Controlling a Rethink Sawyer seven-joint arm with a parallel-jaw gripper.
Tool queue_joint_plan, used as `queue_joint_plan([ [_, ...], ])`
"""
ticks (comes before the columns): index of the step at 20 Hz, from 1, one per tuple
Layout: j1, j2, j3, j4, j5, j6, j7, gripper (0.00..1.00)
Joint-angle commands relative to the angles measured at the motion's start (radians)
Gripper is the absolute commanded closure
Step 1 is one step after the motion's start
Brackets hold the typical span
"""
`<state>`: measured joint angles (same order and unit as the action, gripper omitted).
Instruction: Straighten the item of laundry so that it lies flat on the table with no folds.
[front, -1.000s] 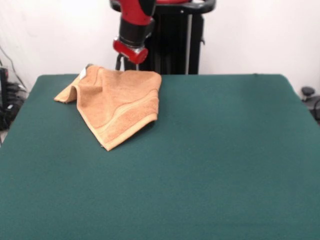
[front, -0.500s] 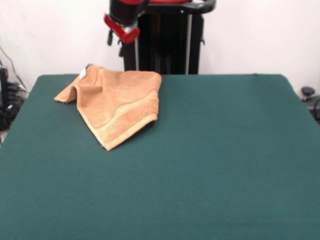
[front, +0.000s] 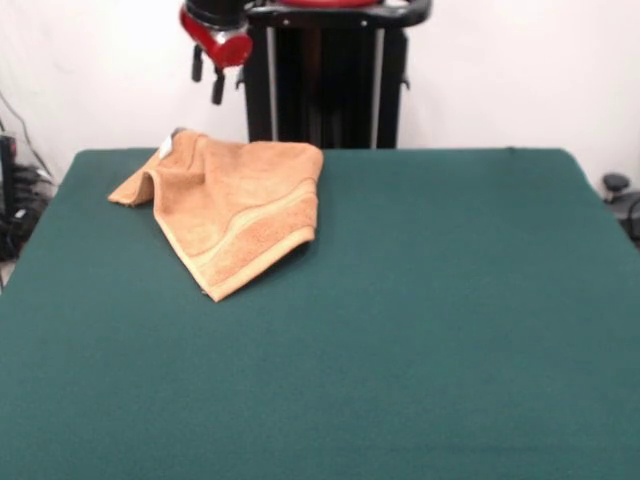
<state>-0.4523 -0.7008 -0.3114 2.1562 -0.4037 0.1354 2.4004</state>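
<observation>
One view only, the front one: the towel (front: 232, 210) lies below the gripper (front: 207, 78) and apart from it, folded over itself with a raised flap — not flat yet, so the straightening is not done. Its two fingers hang a little apart, holding nothing. Beside and nearer, the table (front: 450, 320) gives wide open room; the towel sits close to the far edge.

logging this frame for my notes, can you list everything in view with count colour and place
small orange-tan terry-cloth towel: one, orange-tan, far left part of the table, folded over itself with a woven band near its lower edge and a flap raised at its left end
large dark green felt-covered table: one, dark green, fills most of the view
cables and dark items: several, black, off the table's left edge
small dark object: one, black, off the table's right edge
black pedestal: one, black, behind the table
hand: one, red and black, raised above the towel, holding nothing
</observation>
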Motion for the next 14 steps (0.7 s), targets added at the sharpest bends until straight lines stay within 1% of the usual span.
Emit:
queue_joint_plan([
  [1, -0.059, -0.024, 0.259, 0.053, -0.013, -0.090, 0.030, 0.00],
  [7, -0.139, 0.002, 0.350, 0.069, -0.047, -0.168, 0.040, 0.00],
  [9, -0.162, 0.026, 0.379, 0.073, -0.055, -0.195, 0.052, 0.00],
  [14, -0.167, 0.102, 0.400, 0.050, -0.068, -0.280, 0.082, 0.00],
])
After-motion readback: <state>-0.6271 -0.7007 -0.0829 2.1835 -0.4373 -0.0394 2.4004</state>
